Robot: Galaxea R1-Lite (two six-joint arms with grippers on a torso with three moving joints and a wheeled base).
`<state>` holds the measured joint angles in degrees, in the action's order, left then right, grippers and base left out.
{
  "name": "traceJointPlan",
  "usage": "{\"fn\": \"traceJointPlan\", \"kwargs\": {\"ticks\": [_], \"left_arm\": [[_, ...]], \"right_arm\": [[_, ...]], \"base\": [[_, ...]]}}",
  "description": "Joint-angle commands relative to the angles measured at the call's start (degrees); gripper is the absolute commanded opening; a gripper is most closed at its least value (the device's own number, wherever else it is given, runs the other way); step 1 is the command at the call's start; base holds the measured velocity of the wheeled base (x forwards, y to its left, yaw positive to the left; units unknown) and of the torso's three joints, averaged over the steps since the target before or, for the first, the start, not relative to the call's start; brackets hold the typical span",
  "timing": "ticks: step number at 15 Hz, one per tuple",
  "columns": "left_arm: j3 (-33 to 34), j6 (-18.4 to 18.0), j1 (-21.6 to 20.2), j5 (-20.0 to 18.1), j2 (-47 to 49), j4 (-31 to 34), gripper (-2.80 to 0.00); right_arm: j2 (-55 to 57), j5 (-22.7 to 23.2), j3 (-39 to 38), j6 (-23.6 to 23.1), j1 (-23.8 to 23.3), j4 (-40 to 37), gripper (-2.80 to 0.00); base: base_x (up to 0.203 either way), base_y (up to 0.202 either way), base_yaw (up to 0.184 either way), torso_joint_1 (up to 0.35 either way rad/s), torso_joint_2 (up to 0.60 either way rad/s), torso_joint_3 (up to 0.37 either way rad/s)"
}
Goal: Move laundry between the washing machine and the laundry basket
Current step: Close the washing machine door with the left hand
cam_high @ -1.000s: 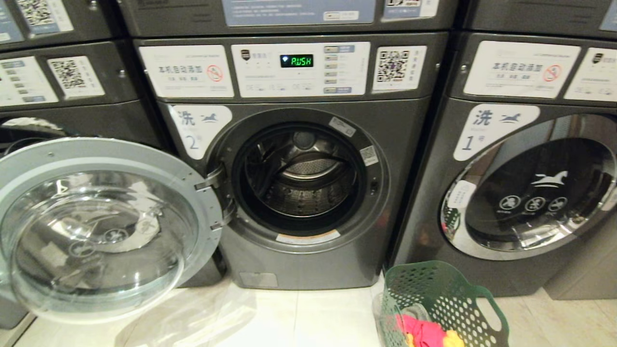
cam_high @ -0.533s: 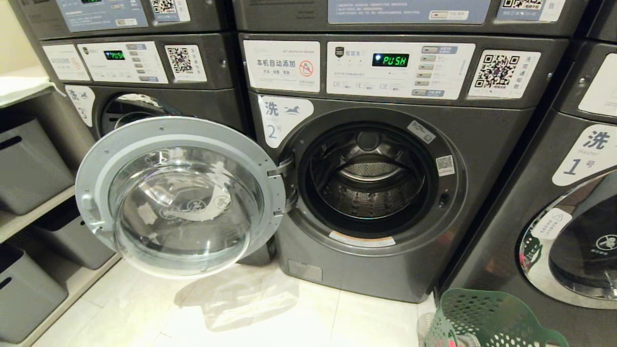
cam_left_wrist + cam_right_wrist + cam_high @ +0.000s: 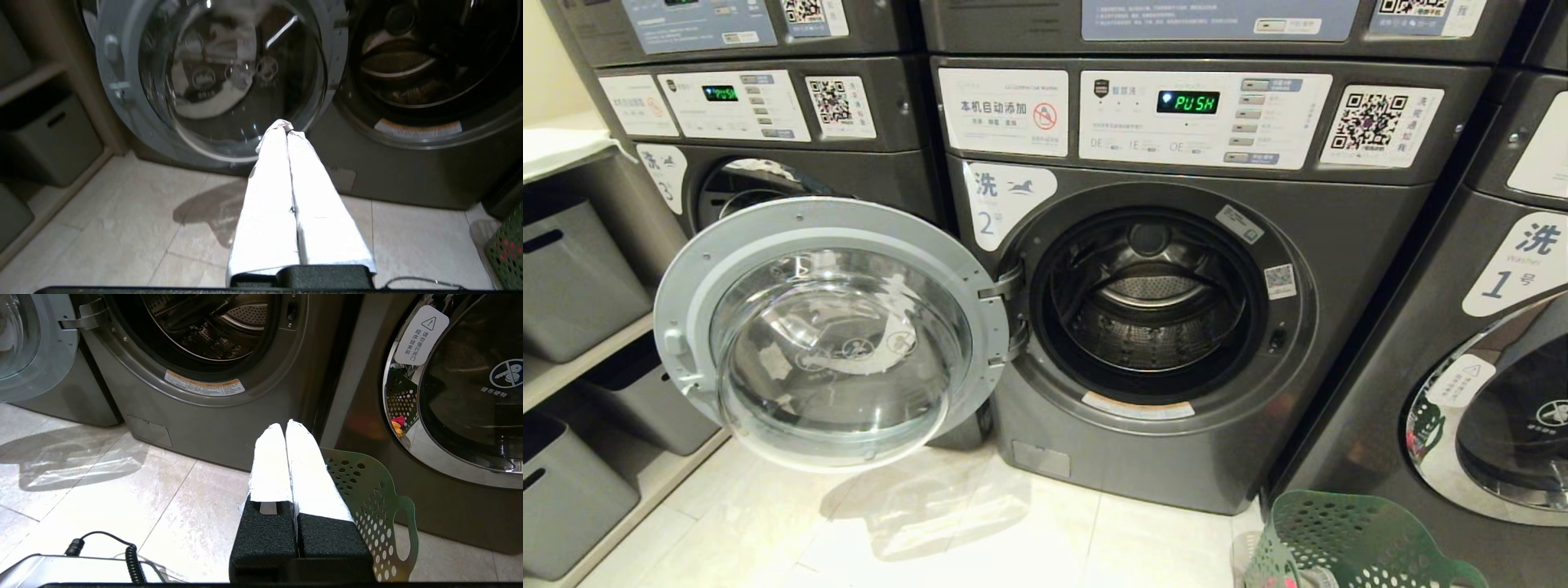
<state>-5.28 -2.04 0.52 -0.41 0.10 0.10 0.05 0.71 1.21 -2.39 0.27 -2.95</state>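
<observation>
The washing machine marked 2 stands in the middle of the head view. Its round glass door is swung wide open to the left, and the steel drum shows no cloth inside. The green laundry basket sits on the floor at the lower right, cut by the frame. Of the laundry, only a pink-red sliver shows in it. My left gripper is shut and empty, low before the open door. My right gripper is also shut and empty, just above the basket's rim. Neither arm is in the head view.
Like machines flank it: number 3 on the left, number 1 on the right with its door closed. Grey bins fill shelves at far left. A coiled black cable lies near my right wrist. Pale floor tiles run in front.
The head view swung left early on, so the whole scene slid right and the basket dropped towards the corner. Since half a second ago almost nothing differs. No object moved.
</observation>
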Motion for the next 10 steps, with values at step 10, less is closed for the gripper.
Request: {"fn": "traceJointPlan", "kwargs": {"ticks": [10], "left_arm": [[-76.3,0.0,-1.8,9.6,71.1,8.7,-2.8]], "right_arm": [[0.0,0.0,0.1,0.0,0.0,-0.3,-2.8]], "base": [[0.0,0.0,0.0,0.0,0.0,0.0]]}}
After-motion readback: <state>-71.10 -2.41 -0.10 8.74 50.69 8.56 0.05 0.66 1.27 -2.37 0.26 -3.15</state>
